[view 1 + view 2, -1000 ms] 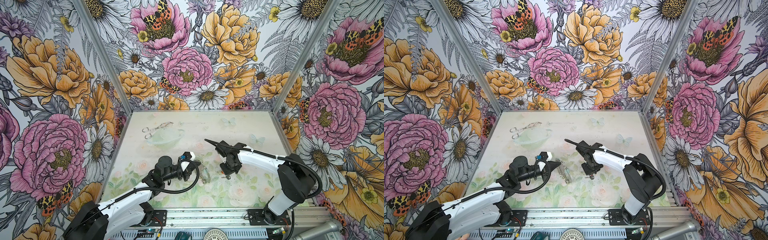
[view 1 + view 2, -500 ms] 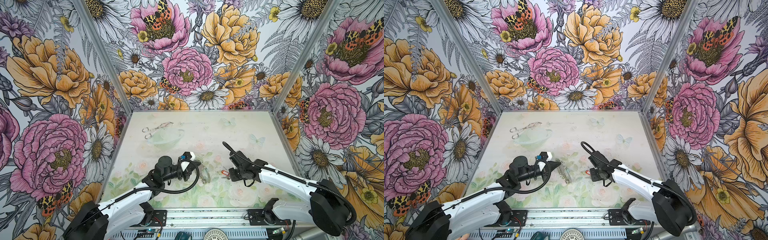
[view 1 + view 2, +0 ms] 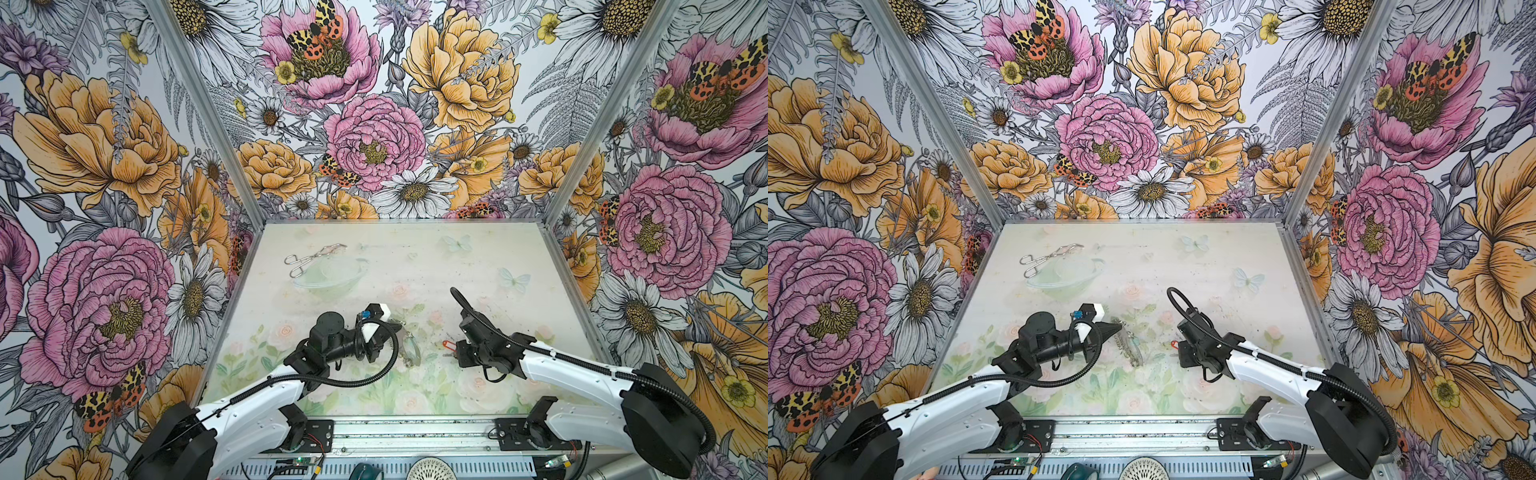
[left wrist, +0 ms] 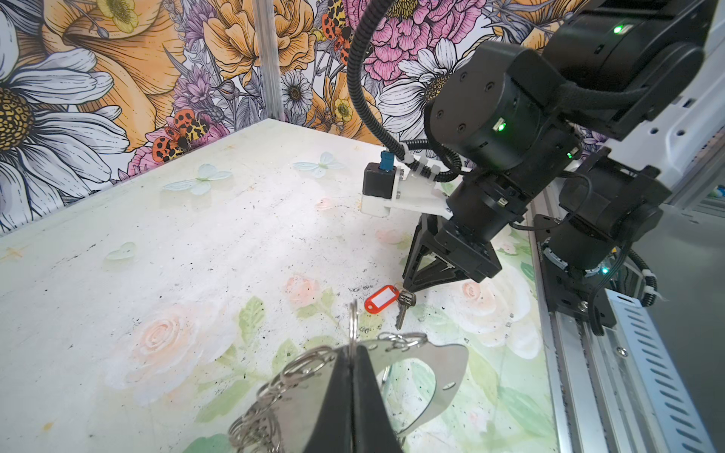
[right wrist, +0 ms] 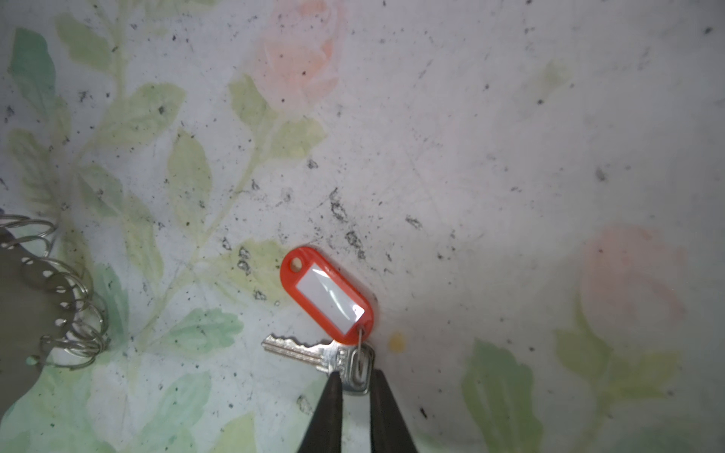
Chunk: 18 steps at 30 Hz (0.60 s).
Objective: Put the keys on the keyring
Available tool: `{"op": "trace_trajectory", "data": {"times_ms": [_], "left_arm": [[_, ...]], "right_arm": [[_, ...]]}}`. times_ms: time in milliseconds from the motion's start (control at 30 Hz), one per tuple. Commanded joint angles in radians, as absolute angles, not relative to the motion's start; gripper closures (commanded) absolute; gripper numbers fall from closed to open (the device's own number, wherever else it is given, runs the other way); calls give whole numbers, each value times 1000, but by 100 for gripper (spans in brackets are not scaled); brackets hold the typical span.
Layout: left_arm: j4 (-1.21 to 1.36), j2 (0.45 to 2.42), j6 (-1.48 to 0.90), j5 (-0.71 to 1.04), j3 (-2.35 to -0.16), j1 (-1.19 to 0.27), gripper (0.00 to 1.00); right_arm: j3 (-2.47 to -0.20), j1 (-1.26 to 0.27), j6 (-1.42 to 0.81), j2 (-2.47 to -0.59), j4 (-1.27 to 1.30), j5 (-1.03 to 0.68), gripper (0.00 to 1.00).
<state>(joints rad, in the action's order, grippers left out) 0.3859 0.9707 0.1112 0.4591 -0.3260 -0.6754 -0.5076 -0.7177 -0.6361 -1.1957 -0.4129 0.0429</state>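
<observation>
Left jaws: pressed together on the rim of the keyring (image 4: pixel 435 376), with one of its small rings (image 4: pixel 354 317) standing up at the tip of the left gripper (image 4: pixel 353 355).
Keyring: held tilted at that tip; whether its lower edge rests on the table (image 3: pixel 415 257) cannot be told.
Keys: the keys (image 5: pixel 310 351) lie flat on the table to the right of the keyring and apart from it. The blade points toward the keyring, and the red tag (image 5: pixel 329 294) lies angled beside it.
Right jaws: narrowly apart, with the key's head between the two tips of the right gripper (image 5: pixel 355 376). Whether they already press on it cannot be told.
Change: a second ago the right arm came over the keys from farther back. Now it stretches low from the near right. The keys, the keyring and the left gripper sit where they were.
Hard to see: in both top views only the red tag (image 3: pixel 448 343) shows, and the right fingertips hide under the gripper body. Both wrist views cut the keyring off at the edge.
Tongs: the tongs (image 3: pixel 313 257) lie well behind the keyring, to its left.
</observation>
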Motion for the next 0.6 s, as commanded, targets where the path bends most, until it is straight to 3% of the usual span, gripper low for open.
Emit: {"op": "trace_trajectory", "data": {"times_ms": [0, 567], "left_arm": [[422, 966, 115, 456, -314, -667, 100], [426, 966, 115, 454, -312, -667, 100]], "right_arm": [[-498, -727, -654, -1211, -359, 76, 85], [-509, -728, -638, -1278, -348, 101, 93]]}}
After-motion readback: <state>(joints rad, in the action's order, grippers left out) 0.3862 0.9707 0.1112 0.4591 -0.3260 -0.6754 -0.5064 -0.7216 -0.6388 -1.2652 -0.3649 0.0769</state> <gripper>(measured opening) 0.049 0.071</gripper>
